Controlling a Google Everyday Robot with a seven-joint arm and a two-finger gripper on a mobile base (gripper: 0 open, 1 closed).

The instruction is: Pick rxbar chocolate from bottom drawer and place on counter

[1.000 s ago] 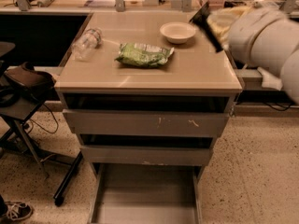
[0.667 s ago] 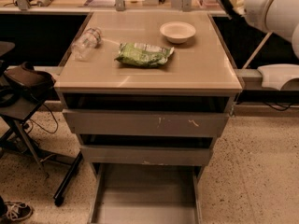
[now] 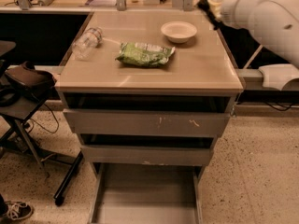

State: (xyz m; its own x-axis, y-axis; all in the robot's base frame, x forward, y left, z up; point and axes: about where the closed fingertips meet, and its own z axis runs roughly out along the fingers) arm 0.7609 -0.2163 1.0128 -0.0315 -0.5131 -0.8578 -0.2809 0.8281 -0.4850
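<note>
The bottom drawer point(image 3: 145, 195) is pulled out at the foot of the grey cabinet, and the part of its floor that shows is plain grey. The rxbar chocolate is held in my gripper. The tan counter point(image 3: 205, 69) is the cabinet's top. My gripper point(image 3: 207, 9) is a dark tip on the white arm, at the counter's far right corner. It is above and to the right of the white bowl point(image 3: 179, 31) and well away from the drawer.
On the counter lie a crinkled green snack bag point(image 3: 145, 54) in the middle and a clear plastic bottle point(image 3: 86, 43) on its side at the left. Two narrower drawers point(image 3: 147, 122) stand slightly open. A chair with a dark bag point(image 3: 28, 80) stands left. A shelf runs behind.
My arm has moved from beside the bowl toward the far right corner, then come back slightly. Nothing on the counter or in the drawers has moved.
</note>
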